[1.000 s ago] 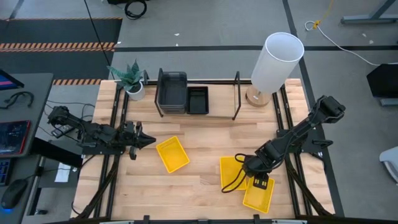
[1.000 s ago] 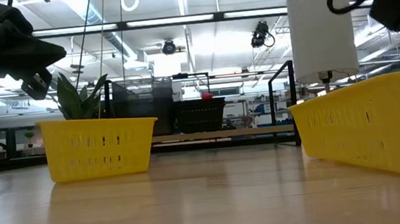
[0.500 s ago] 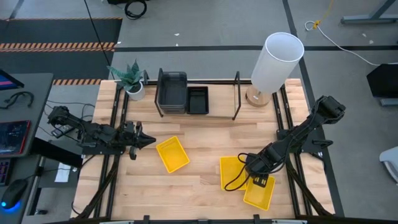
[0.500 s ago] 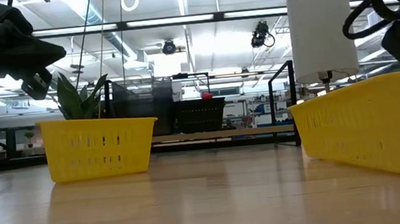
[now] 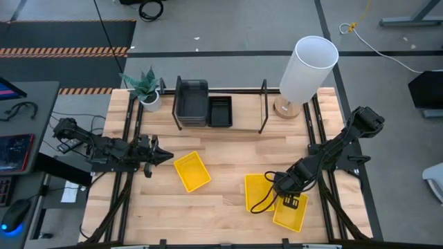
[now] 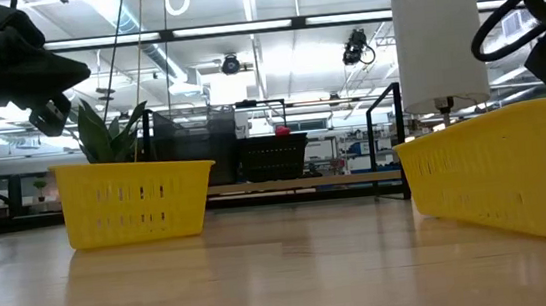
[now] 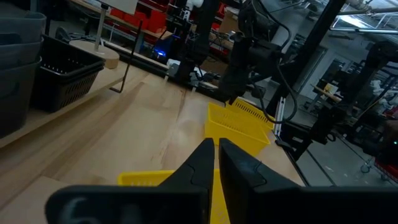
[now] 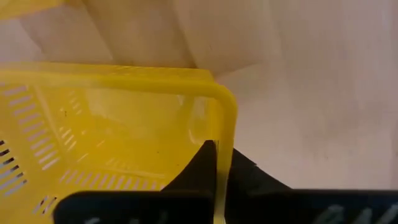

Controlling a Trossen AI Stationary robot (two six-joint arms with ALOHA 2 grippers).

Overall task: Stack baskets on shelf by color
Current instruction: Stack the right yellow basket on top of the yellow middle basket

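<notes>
Two yellow baskets lie at the near right: one (image 5: 257, 191) flat on the table, and one (image 5: 291, 214) beside it with my right gripper (image 5: 291, 201) shut on its wall. A third yellow basket (image 5: 192, 171) sits on its bottom at the table's middle. My left gripper (image 5: 165, 157) hovers shut just to its left, touching nothing. At the far edge, dark grey baskets (image 5: 191, 102) and a black basket (image 5: 220, 111) rest on the shelf (image 5: 239, 128). My right gripper pinches one side wall of the yellow basket at its rim (image 8: 223, 147), near a rounded corner. One finger (image 8: 200, 163) is inside the basket and the other outside. The fingers come from above, slanting down. Whether the basket's bottom is on the table does not show.
A tall white lamp (image 5: 309, 68) stands at the far right, next to the shelf's right end. A small potted plant (image 5: 147, 88) stands at the far left. Bare wooden tabletop (image 5: 228, 152) lies between the shelf and the yellow baskets.
My right gripper has come down over the near-right yellow basket and shut on its wall. The basket has shifted a little under it.
</notes>
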